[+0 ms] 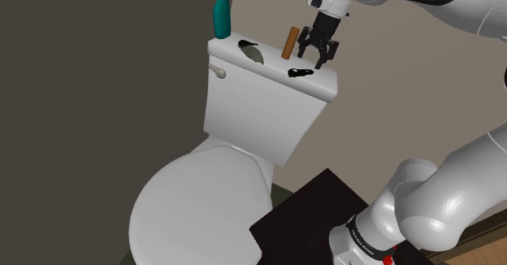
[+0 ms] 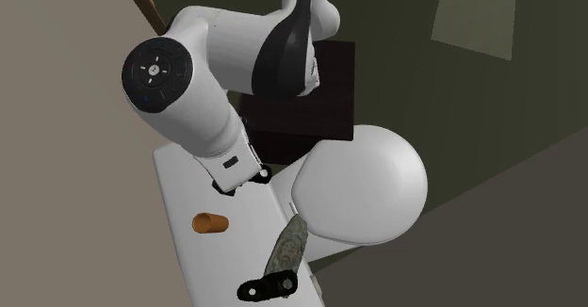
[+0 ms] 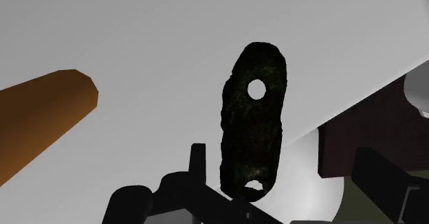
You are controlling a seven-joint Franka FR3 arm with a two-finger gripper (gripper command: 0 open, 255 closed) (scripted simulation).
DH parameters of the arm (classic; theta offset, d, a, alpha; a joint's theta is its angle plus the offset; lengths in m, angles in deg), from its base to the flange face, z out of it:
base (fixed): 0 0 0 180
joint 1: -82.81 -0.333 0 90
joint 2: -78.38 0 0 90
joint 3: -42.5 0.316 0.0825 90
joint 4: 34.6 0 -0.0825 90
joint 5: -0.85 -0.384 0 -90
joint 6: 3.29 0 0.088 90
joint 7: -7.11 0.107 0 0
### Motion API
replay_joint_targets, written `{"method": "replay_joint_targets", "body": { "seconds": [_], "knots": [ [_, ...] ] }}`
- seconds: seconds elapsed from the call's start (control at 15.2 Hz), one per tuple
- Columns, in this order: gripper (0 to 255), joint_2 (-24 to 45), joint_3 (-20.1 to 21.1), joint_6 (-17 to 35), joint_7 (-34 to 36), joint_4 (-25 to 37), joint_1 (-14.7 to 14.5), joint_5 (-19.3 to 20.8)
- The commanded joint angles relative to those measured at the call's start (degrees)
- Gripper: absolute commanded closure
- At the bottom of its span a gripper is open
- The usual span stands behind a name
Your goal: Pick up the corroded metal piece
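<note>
Approach step: gripper (image 1: 318,58) hangs just above dark metal piece (image 1: 300,72) on toilet tank lid (image 1: 268,75), jaws wide, empty, prob. not touching it. Next: descend, straddle its narrow width

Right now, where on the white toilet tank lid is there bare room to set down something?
The white tank lid is bare in the middle, between the grey-green knife and the dark pitted metal piece. Crowded: the end under the black gripper, by the orange cylinder; around the teal bottle.
</note>
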Motion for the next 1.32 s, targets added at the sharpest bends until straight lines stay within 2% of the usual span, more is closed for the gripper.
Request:
{"method": "replay_joint_targets", "body": {
  "seconds": [0.0, 0.46, 0.53, 1.12, 1.25],
  "knots": [
    [0, 1.32, -0.25, 1.12, -2.36, 0.1, -0.29, -0.42],
    [0, 0.94, -0.3, 5.45, -2.34, -4.58, -0.19, -0.23],
    [255, 0.9, -0.29, 5.41, -2.34, -4.57, -0.18, -0.21],
    [255, 0.94, -0.3, 5.45, -2.34, -4.57, -0.19, -0.23],
    [255, 1.01, -0.26, 3.91, -2.33, -2.96, -0.22, -0.27]
  ]
}}
